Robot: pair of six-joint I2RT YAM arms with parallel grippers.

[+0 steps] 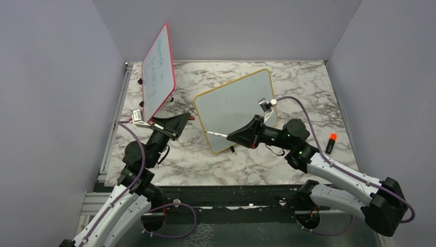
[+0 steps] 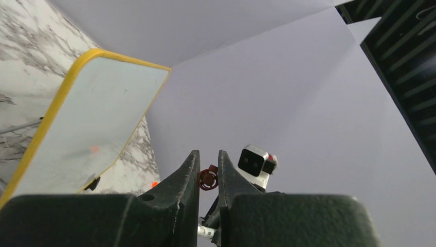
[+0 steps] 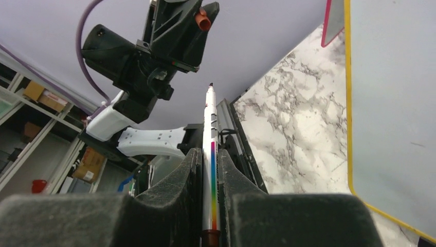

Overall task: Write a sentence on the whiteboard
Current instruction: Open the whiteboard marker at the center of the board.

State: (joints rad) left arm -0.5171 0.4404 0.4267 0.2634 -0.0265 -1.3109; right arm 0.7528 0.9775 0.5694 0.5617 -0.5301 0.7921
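My right gripper (image 3: 208,152) is clamped on a white marker (image 3: 211,118) with a rainbow stripe down its barrel. My right wrist camera shows the fingers (image 3: 180,175) pressed to either side of it and its dark tip pointing away from me. From above, that same gripper (image 1: 230,136) sits over the near edge of the whiteboard (image 1: 231,103), and the marker (image 1: 216,134) reaches left to the yellow frame close to the board's near left corner. I cannot tell from any view whether the tip touches it. My left gripper (image 2: 208,153) is closed on a small red cap (image 2: 208,178). The left wrist camera looks straight into the cap's round end between the fingers, while the right wrist camera shows it as an orange-red stub (image 3: 202,19) poking out of the fingertips, and from above it is only a red fleck (image 1: 192,118) just left of the whiteboard. The whiteboard rests in the middle of the marble table (image 1: 308,87), between my two grippers, its face plain pale grey from above. The left wrist view and the view from above both show its black foot (image 2: 92,182). Behind and to the left of the whiteboard stands a red-framed board (image 1: 158,72) with faint greenish writing. Well to the right of the whiteboard lies a short black marker with an orange end (image 1: 331,142), seen clearly only from above.
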